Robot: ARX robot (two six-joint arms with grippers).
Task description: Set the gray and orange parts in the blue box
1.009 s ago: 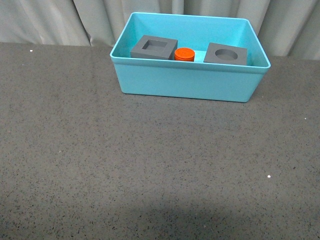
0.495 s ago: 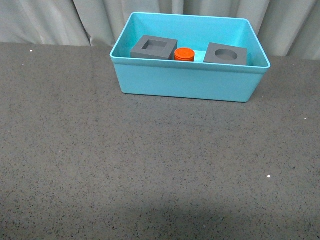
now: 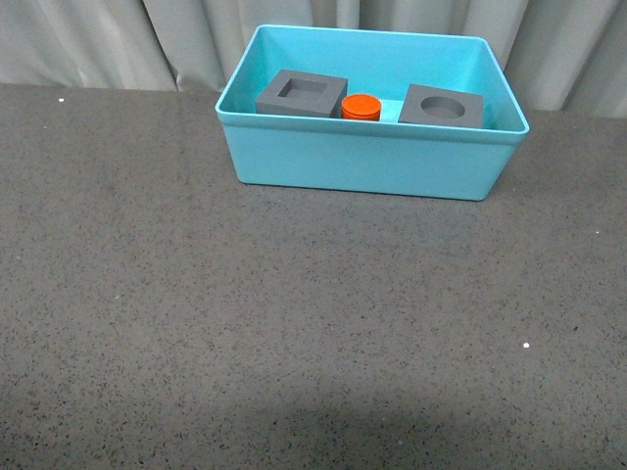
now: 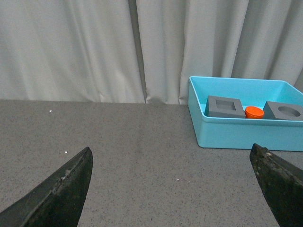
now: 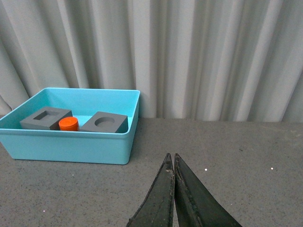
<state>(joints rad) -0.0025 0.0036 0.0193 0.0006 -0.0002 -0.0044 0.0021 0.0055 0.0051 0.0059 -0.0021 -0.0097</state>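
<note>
The blue box [image 3: 362, 162] stands at the far middle of the dark table. Inside it lie the gray cube with a square recess [image 3: 302, 94], the orange cylinder [image 3: 361, 106] and the gray cube with a round hole [image 3: 443, 106], side by side. The box also shows in the left wrist view [image 4: 236, 135] and the right wrist view [image 5: 66, 144]. My left gripper [image 4: 170, 156] is open and empty, well short of the box. My right gripper [image 5: 171, 157] is shut and empty, to the box's right. Neither arm shows in the front view.
A gray pleated curtain [image 3: 98, 39] hangs right behind the table's far edge. The dark speckled tabletop [image 3: 294, 323] stretches in front of the box.
</note>
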